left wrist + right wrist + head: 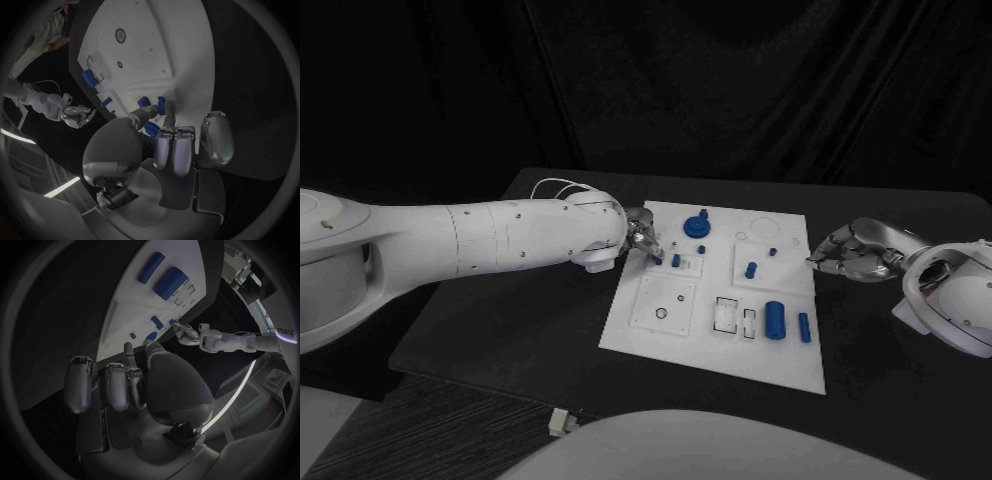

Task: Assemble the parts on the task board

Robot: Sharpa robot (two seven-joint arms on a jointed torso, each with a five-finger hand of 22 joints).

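One white task board (711, 345) lies mid-surface (502, 330) carrying about eight blue parts. The left robot hand (640, 236) pinches a small blue part (659, 259) at the board's left edge. The right robot hand (855, 252) hovers beside the right edge, fingers curled, holding nothing.

No legible text is showing on the task board (718, 345) or its parts. Faint lettering is showing on the left arm (275, 337) in the right wrist view, too small to read.
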